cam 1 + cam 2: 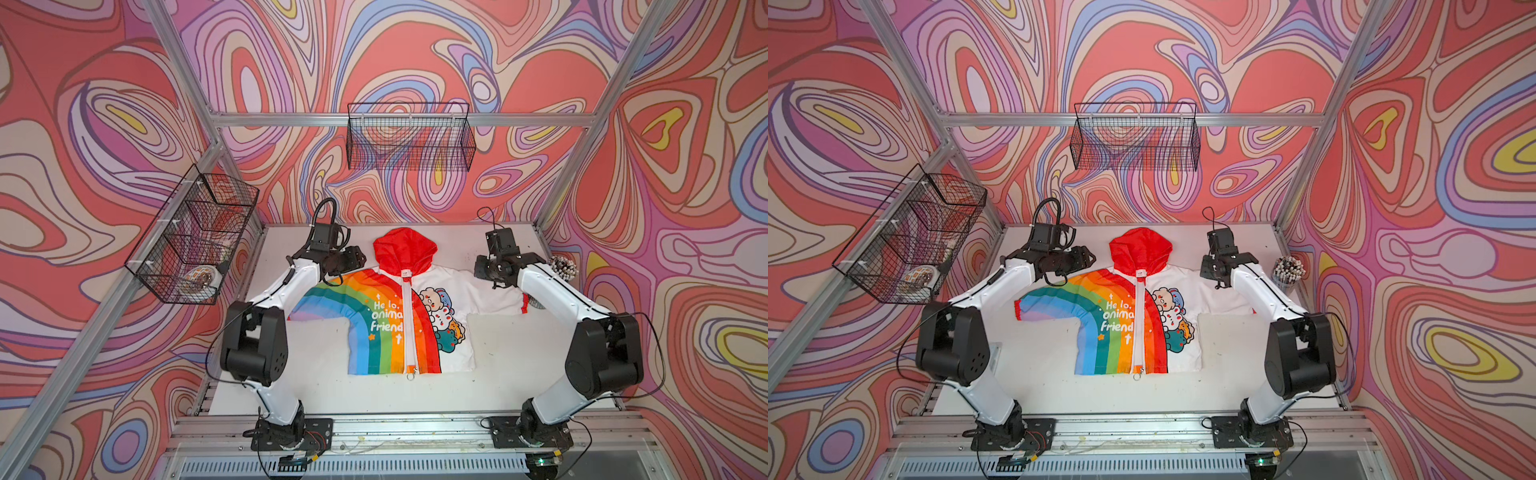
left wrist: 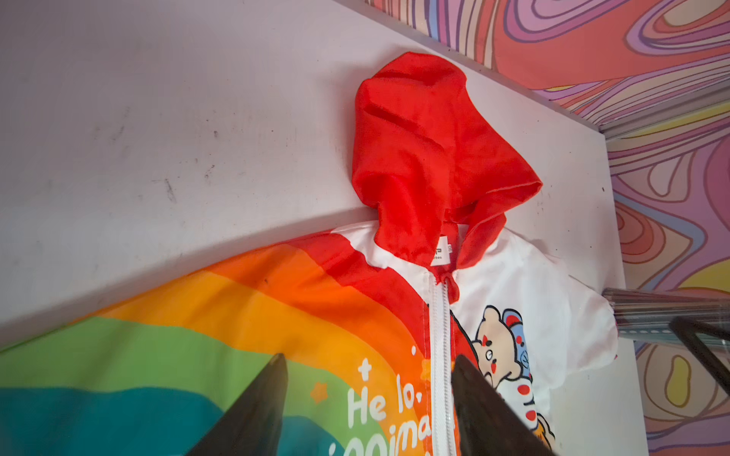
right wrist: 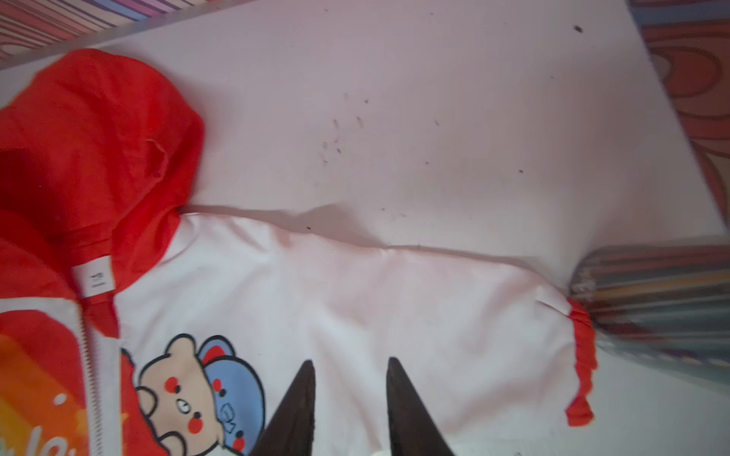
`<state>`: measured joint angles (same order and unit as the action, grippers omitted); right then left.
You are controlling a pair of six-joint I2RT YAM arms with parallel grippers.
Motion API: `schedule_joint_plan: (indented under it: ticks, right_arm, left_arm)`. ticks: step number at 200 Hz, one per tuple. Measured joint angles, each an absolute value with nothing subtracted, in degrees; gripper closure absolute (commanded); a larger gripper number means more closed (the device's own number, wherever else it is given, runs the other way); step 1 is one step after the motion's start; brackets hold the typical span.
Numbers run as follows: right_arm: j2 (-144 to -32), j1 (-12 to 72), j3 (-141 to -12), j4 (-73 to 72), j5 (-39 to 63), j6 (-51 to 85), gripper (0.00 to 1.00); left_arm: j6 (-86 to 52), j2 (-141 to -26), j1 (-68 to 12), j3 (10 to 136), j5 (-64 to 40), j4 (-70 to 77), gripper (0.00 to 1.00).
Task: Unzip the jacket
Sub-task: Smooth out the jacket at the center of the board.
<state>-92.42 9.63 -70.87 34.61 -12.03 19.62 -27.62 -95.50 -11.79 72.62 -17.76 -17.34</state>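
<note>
The jacket (image 1: 386, 324) lies flat and front up in the middle of the table (image 1: 324, 395), hem toward the arm bases. A ring (image 1: 410, 377) hangs at the hem end of the white zipper (image 1: 406, 324), whose teeth look meshed. Farther back, the left gripper (image 2: 369, 356) hangs over the rainbow shoulder, fingers wide apart and empty. The right gripper (image 3: 350, 361) hangs over the white sleeve, fingers narrowly apart, gripping nothing. Beyond them the red hood (image 1: 405, 249) points to the back wall, and a pencil cup (image 1: 564, 268) stands by the right cuff.
</note>
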Motion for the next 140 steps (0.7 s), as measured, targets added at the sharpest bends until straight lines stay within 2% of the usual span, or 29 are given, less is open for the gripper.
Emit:
schedule_joint_plan:
  ticks: [58,113,140]
  right_arm:
    - [-92.14,2.35,-65.63,39.31,-20.21,20.99,0.68]
    - [-95.61,-1.43,-64.62,40.12,-22.65,21.52,0.59]
    - [-97.80,-1.41,-64.64,40.14,-22.52,21.43,0.59]
  left_arm:
    - [-28.27,-83.64,-11.79,52.29,-14.09,-12.99,0.35]
    - [-28.53,-74.61,-12.38,44.21,-14.96,-9.52,0.35]
    - [-28.53,-72.90,-13.52,43.22,-15.57,-8.97,0.35]
